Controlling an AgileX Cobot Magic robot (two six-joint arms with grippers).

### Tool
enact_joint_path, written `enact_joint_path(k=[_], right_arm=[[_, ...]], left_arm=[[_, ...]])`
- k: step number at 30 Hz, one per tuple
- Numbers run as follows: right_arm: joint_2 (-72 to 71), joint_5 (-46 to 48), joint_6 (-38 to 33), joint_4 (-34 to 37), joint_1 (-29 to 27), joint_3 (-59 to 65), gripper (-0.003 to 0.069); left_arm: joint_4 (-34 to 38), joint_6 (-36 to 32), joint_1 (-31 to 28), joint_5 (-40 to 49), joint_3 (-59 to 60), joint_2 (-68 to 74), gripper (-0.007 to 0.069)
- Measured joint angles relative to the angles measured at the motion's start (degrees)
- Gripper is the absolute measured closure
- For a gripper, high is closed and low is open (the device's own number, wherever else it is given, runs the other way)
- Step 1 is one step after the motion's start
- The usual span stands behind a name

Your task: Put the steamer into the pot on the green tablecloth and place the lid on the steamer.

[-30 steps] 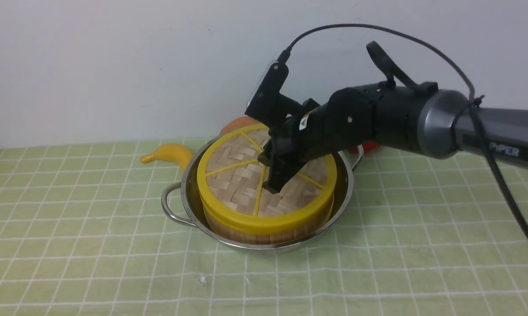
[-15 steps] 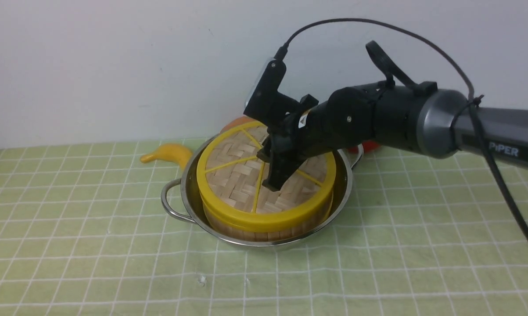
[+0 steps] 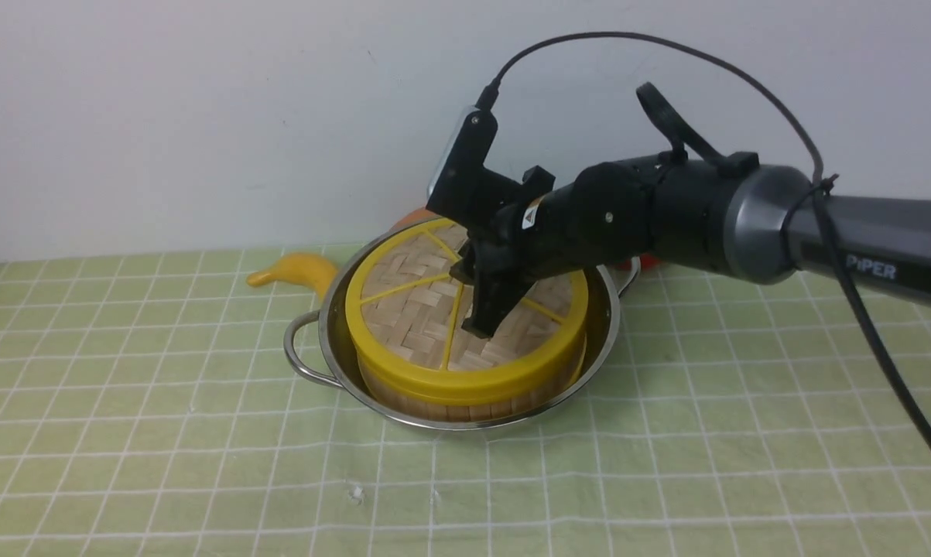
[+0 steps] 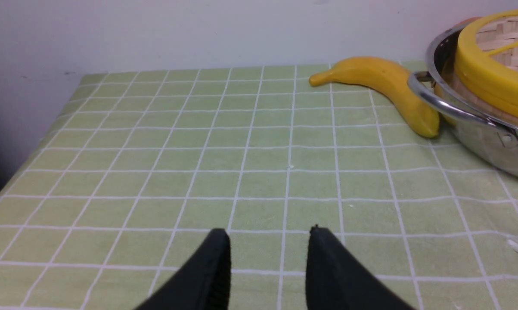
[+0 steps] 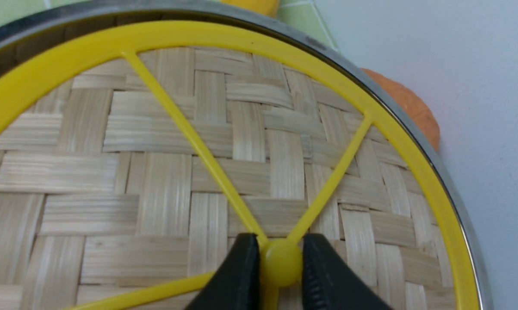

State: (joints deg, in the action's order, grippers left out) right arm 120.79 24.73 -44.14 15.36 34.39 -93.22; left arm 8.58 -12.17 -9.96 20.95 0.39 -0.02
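Observation:
The shiny pot (image 3: pixel 310 377) stands on the green tablecloth (image 3: pixel 163 433) with the bamboo steamer (image 3: pixel 450 406) inside it. The woven lid (image 3: pixel 411 309) with yellow spokes lies on top of the steamer. My right gripper (image 3: pixel 480 325) reaches down from the right and is shut on the lid's yellow hub (image 5: pixel 281 262), one finger on each side of it. What the steamer holds is hidden under the lid. My left gripper (image 4: pixel 268 230) hovers low over bare cloth to the left of the pot (image 4: pixel 478 133), open, with nothing between its fingers.
A yellow banana (image 3: pixel 295 271) lies against the pot's far left side, also in the left wrist view (image 4: pixel 383 86). An orange thing (image 3: pixel 419 216) and a red one (image 3: pixel 651 259) sit behind the pot near the white wall.
The lid has levelled out on the steamer, its near edge tipped less towards me. My right arm has shifted slightly left, still gripping the hub. The pot's near rim sits a little farther back.

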Motion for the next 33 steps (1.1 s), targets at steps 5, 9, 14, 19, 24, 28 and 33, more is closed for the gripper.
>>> enact_joint_path(k=[5, 9, 14, 19, 24, 28, 33], right_arm=[[0.00, 0.00, 1.60, 0.00, 0.00, 0.00, 0.0518], [-0.30, 0.30, 2.59, 0.00, 0.00, -0.01, 0.0519], [-5.05, 4.45, 6.03, -0.59, 0.00, -0.01, 0.0351], [-12.80, 8.24, 6.45, -0.71, 0.00, -0.01, 0.0217], [-19.57, 12.20, 9.97, -0.80, 0.00, -0.01, 0.0268], [-25.41, 16.51, 17.43, -0.80, 0.00, -0.01, 0.0546], [-31.57, 19.50, 28.71, 0.32, 0.00, -0.01, 0.0673]], left_arm=[[0.00, 0.00, 0.00, 0.00, 0.00, 0.00, 0.0382], [0.00, 0.00, 0.00, 0.00, 0.00, 0.00, 0.0382], [0.00, 0.00, 0.00, 0.00, 0.00, 0.00, 0.0382], [0.00, 0.00, 0.00, 0.00, 0.00, 0.00, 0.0382], [0.00, 0.00, 0.00, 0.00, 0.00, 0.00, 0.0382], [0.00, 0.00, 0.00, 0.00, 0.00, 0.00, 0.0382], [0.00, 0.00, 0.00, 0.00, 0.00, 0.00, 0.0382]])
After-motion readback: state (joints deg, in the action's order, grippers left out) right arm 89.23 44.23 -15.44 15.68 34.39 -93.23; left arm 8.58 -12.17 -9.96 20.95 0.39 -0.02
